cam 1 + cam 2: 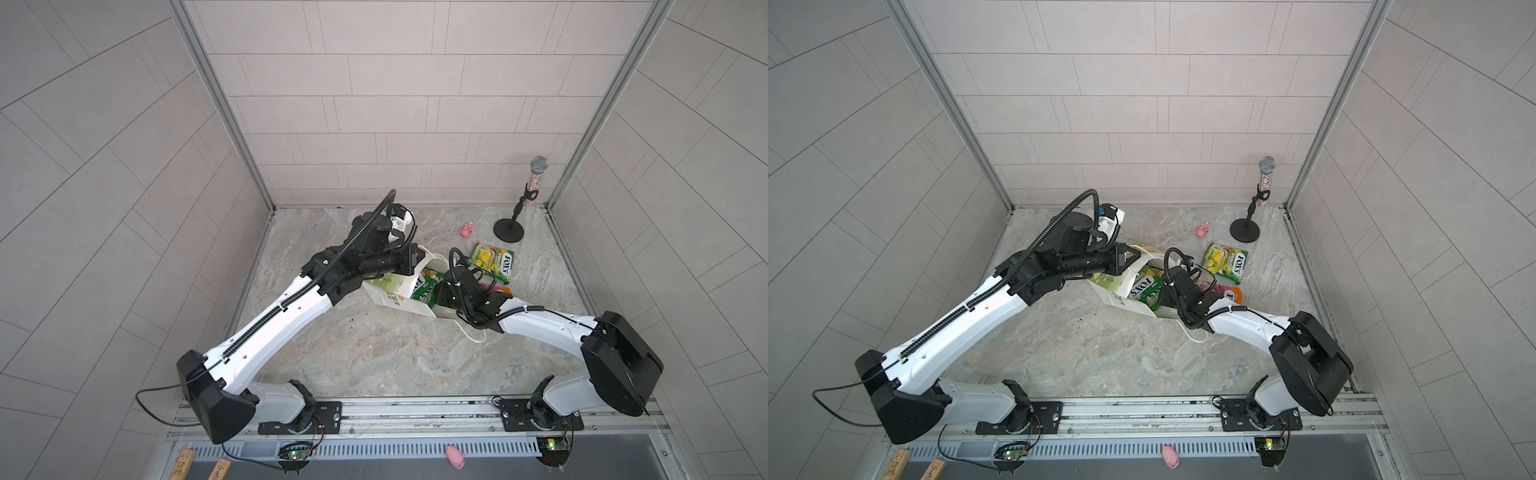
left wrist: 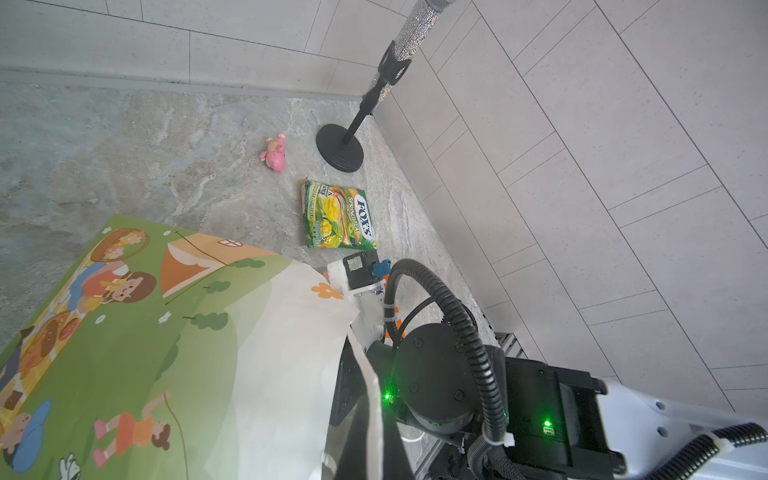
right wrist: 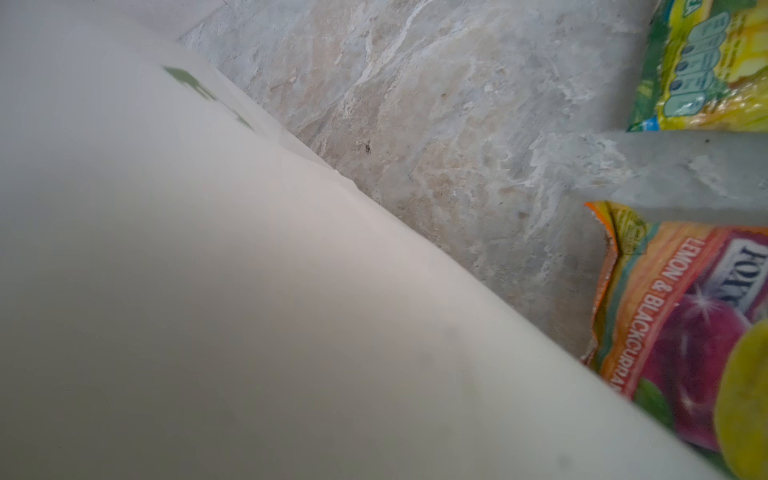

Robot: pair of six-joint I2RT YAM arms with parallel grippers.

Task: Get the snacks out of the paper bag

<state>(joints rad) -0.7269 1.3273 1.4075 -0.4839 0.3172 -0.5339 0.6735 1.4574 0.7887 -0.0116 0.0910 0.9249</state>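
Tipped paper bag (image 1: 392, 293) on the counter (image 1: 374, 353), rim pinched in the closed left gripper (image 1: 1136, 257), green snacks (image 1: 426, 286) in its mouth, yellow-green packet (image 1: 492, 262) and red-orange packet (image 3: 685, 332) lying outside; right gripper's jaws hidden, state unclear; packets look light and slippery, best pinched at a crimped edge.

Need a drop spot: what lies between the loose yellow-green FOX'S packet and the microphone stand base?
Nothing: the left wrist view shows bare tabletop between the FOX'S packet and the stand base. The pink toy lies off that line.
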